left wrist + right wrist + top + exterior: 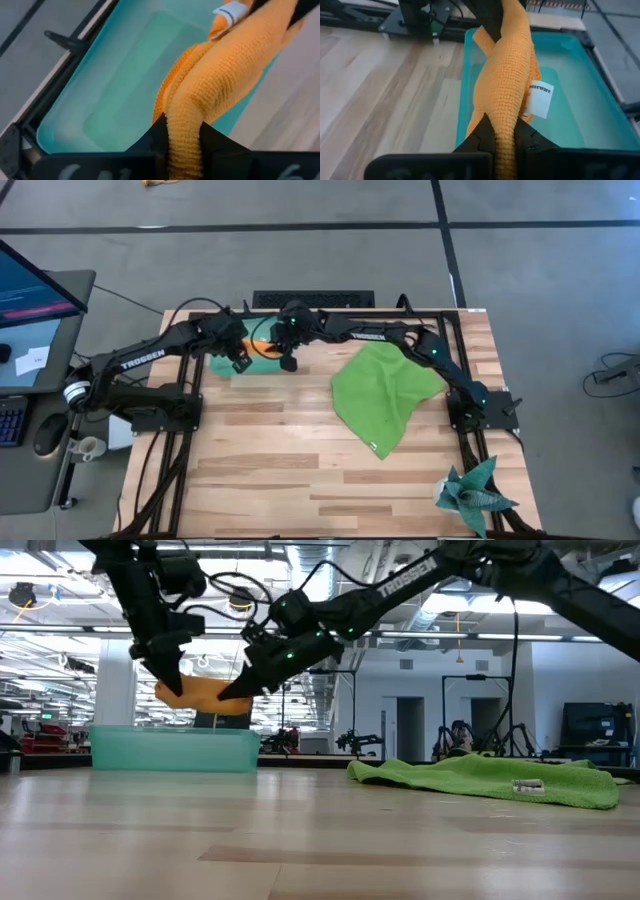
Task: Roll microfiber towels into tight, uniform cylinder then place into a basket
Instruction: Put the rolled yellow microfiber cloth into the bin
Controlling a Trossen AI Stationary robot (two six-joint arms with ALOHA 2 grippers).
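Observation:
The orange microfiber towel [205,695], bunched into a thick roll, hangs in the air over the teal basket [175,750], which stands at the table's far left [222,368]. My left gripper [240,362] is shut on the roll's left end and my right gripper [288,363] on its right end. A white label [539,97] hangs from the roll. To the right, the green towel [385,395] lies loosely spread and crumpled on the wood. My left gripper pinches the orange roll's left end [185,115] between its two fingers, coming slanting down from the left. The roll runs away from the fingers over the basket's floor [125,90], clear of it. My right gripper pinches the roll's other end [502,117] between its two fingers, reaching in from the right and sloping slightly down. The fingers point along the roll. The towel is lifted clear above the basket [570,95] and sags a little between the two grippers.
A spiky teal star-shaped object [475,492] sits at the near right corner. Black frame rails [315,300] run along the table's far edge and sides. A monitor and desk [35,300] stand left of the table. Bare wood [270,470] lies toward the near edge.

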